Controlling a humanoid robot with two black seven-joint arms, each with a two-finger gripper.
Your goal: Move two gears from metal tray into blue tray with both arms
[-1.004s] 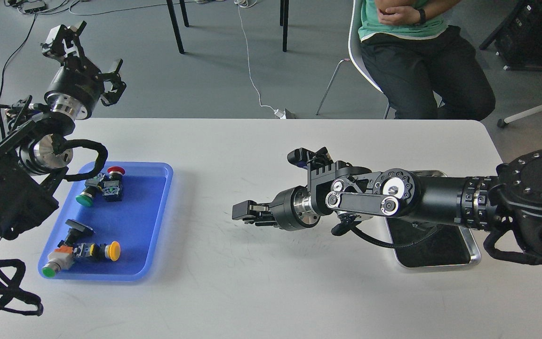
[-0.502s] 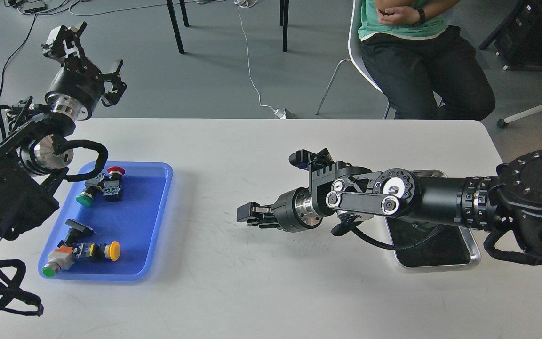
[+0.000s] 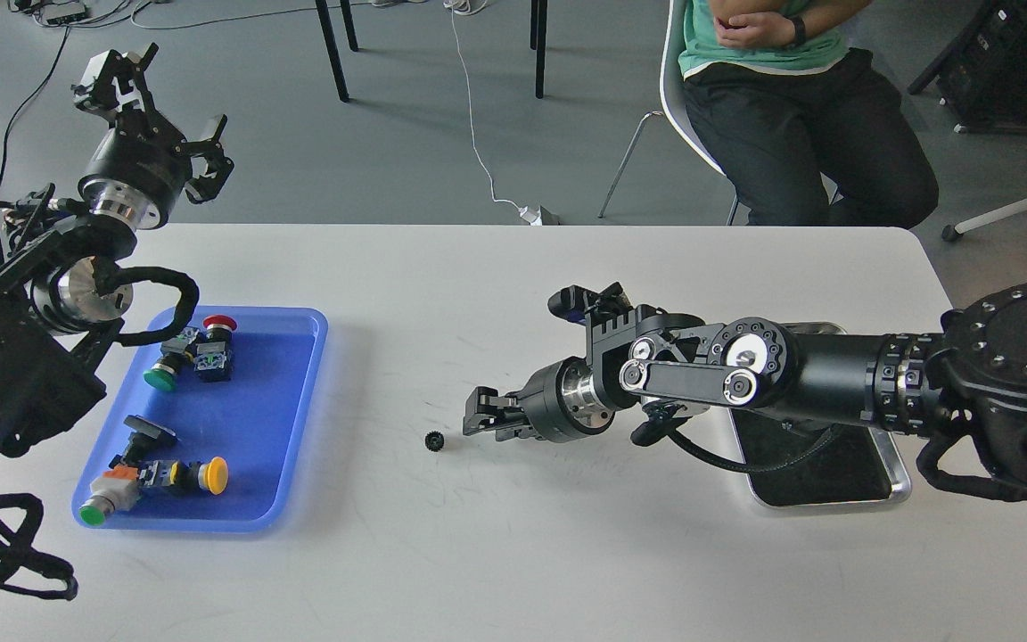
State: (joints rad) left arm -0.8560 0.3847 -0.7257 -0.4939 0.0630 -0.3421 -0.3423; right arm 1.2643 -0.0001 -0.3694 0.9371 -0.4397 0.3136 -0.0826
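One tiny black gear lies on the white table, between the blue tray and the metal tray. My right gripper hangs just right of it, low over the table, jaws apart and empty. The right arm covers much of the metal tray; its visible dark inside shows no gear. The second gear is not in view. My left gripper is raised beyond the table's far left edge, open and empty, well above the blue tray.
The blue tray holds several push-button switches with red, green and yellow caps. A person sits on a chair behind the table's far edge. Cables lie on the floor.
My right gripper pulled back to the right and opened. The gear, unseen before, now lies on the table just left of its tips. The left arm shifted slightly.
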